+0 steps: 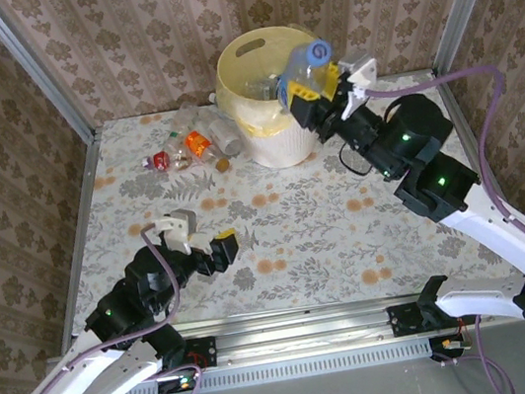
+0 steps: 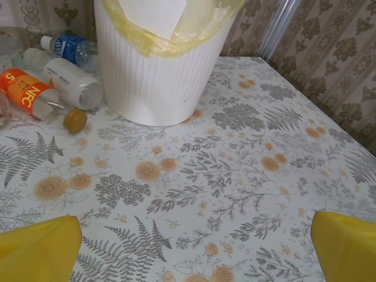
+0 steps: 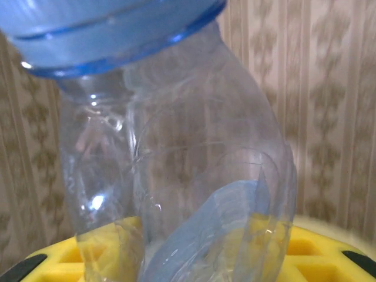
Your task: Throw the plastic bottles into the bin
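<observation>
Wallpaper [image 1: 137,37] in brown damask enclosed the floral table [image 1: 348,233]. The right gripper [image 1: 314,86] clamped a clear bottle [image 1: 306,62] above the bin [image 1: 266,121]; the left gripper [image 1: 219,249] gaped empty; other bottles [image 1: 193,148] lay beside it.

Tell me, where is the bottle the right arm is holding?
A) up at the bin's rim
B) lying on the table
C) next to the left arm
A: the right gripper is shut on a clear, blue-labelled bottle, holding it up at the rim of the bin, well above the tabletop.
</observation>
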### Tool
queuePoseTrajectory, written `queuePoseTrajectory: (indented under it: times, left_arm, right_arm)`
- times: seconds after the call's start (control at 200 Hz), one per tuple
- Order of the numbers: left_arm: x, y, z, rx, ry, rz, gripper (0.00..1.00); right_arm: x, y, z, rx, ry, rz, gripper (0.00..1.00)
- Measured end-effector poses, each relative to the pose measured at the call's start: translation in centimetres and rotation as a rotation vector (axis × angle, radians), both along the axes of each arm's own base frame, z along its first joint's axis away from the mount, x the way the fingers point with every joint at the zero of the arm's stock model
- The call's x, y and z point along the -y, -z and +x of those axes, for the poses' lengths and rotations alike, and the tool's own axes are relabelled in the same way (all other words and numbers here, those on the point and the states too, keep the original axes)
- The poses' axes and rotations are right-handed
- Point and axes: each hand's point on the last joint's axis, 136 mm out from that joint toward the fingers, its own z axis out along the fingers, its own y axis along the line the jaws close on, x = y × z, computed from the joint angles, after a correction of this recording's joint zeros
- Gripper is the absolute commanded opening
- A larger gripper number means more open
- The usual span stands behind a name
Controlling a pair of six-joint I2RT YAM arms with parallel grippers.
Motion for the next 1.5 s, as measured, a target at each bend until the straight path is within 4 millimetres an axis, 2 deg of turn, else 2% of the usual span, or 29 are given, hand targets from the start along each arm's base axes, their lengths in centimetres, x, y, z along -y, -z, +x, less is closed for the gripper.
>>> queuePoseTrajectory:
  times: [0.095, 0.185, 0.265, 0.35, 0.44, 0.525, 0.565, 0.605, 0.66, 0.69, 0.72, 0.8, 0.855, 0.895, 0.955, 1.025, 1.125, 1.275, 1.34, 1.41, 1.5]
  left_arm:
    - [-0.4, -0.1, 0.3, 0.005, -0.025, 0.003, 1.0]
    - [-0.8, -0.4, 0.6, 0.011, -0.046, 0.001, 1.0]
    - [-1.1, -0.6, 0.9, 0.016, -0.064, -0.001, 1.0]
    - [-1.3, -0.8, 1.0, 0.02, -0.073, -0.002, 1.0]
    - [-1.9, -0.9, 1.4, 0.018, -0.098, 0.004, 1.0]
    - [-2.6, -0.9, 1.7, 0.011, -0.126, 0.012, 1.0]
    - [-2.9, -0.9, 1.9, 0.006, -0.135, 0.014, 1.0]
    - [-3.1, -0.9, 2.0, 0.001, -0.141, 0.016, 1.0]
    - [-3.3, -0.8, 2.1, -0.007, -0.146, 0.017, 1.0]
    - [-3.3, -0.9, 2.2, -0.011, -0.146, 0.016, 1.0]
    - [-3.3, -0.9, 2.2, -0.014, -0.146, 0.015, 1.0]
    - [-3.2, -1.0, 2.4, -0.023, -0.139, 0.015, 1.0]
    - [-3.0, -1.0, 2.4, -0.031, -0.131, 0.016, 1.0]
    - [-2.8, -1.0, 2.4, -0.037, -0.123, 0.017, 1.0]
    - [-2.6, -1.0, 2.5, -0.045, -0.116, 0.02, 1.0]
    - [-2.3, -0.8, 2.6, -0.057, -0.108, 0.026, 1.0]
    - [-2.0, -0.5, 2.7, -0.072, -0.1, 0.036, 1.0]
    - [-1.8, 0.2, 3.3, -0.099, -0.108, 0.049, 1.0]
    - [-1.5, 0.6, 3.5, -0.115, -0.105, 0.056, 1.0]
    - [-1.2, 0.9, 3.6, -0.125, -0.098, 0.062, 1.0]
    - [-1.0, 1.1, 3.8, -0.132, -0.093, 0.065, 1.0]
  right_arm:
    - [0.7, -3.9, -0.9, 0.15, 0.02, 0.066, 0.45]
    - [1.0, -6.7, -1.2, 0.249, 0.042, 0.101, 0.44]
    - [1.2, -8.1, -1.0, 0.297, 0.057, 0.119, 0.44]
    - [1.2, -8.4, -0.6, 0.314, 0.071, 0.116, 0.43]
    - [1.7, -9.0, 1.9, 0.3, 0.103, 0.119, 0.43]
    - [2.5, -8.7, 6.4, 0.241, 0.165, 0.107, 0.46]
    - [2.4, -7.9, 9.1, 0.191, 0.185, 0.093, 0.48]
    - [2.2, -6.7, 12.1, 0.127, 0.199, 0.074, 0.59]
    - [1.7, -4.9, 16.1, 0.039, 0.207, 0.04, 0.66]
    - [1.4, -3.3, 18.4, -0.024, 0.209, 0.016, 0.78]
    - [1.1, -1.3, 20.8, -0.1, 0.214, -0.007, 0.88]
    - [0.7, 4.7, 25.5, -0.295, 0.215, -0.069, 0.92]
    - [0.8, 8.8, 27.4, -0.423, 0.219, -0.117, 0.94]
    - [1.0, 11.2, 27.9, -0.499, 0.221, -0.145, 0.95]
    - [1.4, 14.0, 27.7, -0.6, 0.215, -0.183, 0.96]
    - [1.4, 14.3, 26.5, -0.637, 0.196, -0.198, 0.98]
    - [1.9, 12.4, 23.0, -0.634, 0.165, -0.199, 1.0]
    - [4.0, 7.9, 15.4, -0.559, 0.125, -0.169, 1.0]
    - [5.0, 6.8, 12.4, -0.524, 0.118, -0.156, 1.0]
    - [5.8, 6.8, 10.2, -0.504, 0.116, -0.148, 1.0]
    - [6.4, 8.6, 8.6, -0.522, 0.117, -0.155, 1.0]
